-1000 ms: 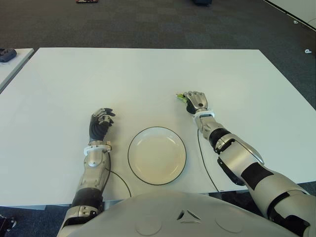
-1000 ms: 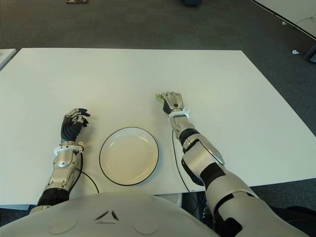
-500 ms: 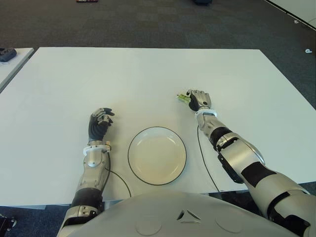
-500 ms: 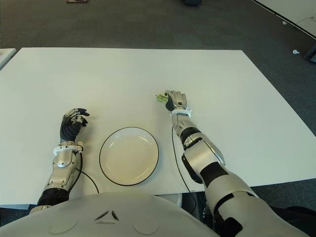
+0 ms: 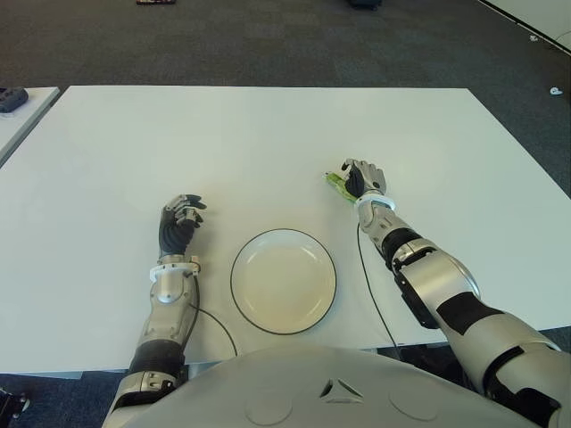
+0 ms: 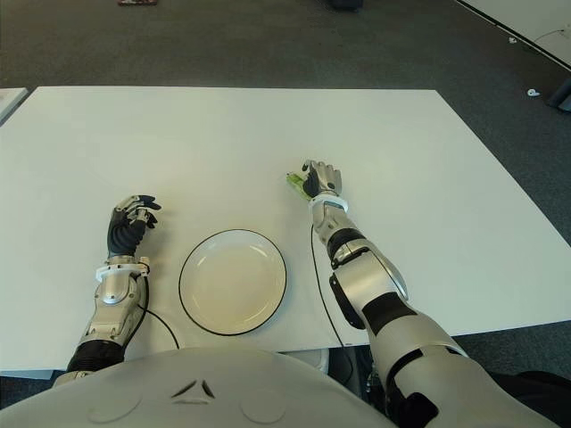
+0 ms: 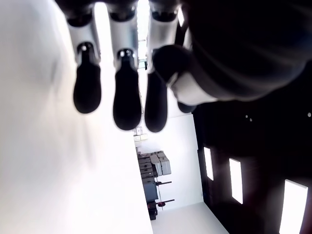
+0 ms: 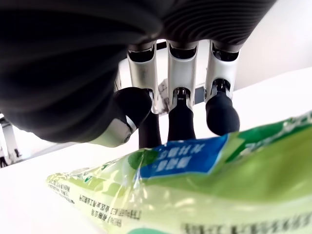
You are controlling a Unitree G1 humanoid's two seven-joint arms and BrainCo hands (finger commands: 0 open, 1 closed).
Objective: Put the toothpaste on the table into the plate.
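The plate [image 5: 284, 281] sits on the table [image 5: 268, 134] near its front edge, roughly midway between the left and right edges. The left hand [image 5: 178, 223] shows just to the left of the plate, slightly farther from the front edge. The right hand [image 5: 364, 179] is behind and to the right of the plate, toward the middle of the table, closing just above the toothpaste [image 5: 338, 185], whose end sticks out on the hand's left side. The toothpaste is apart from the plate.
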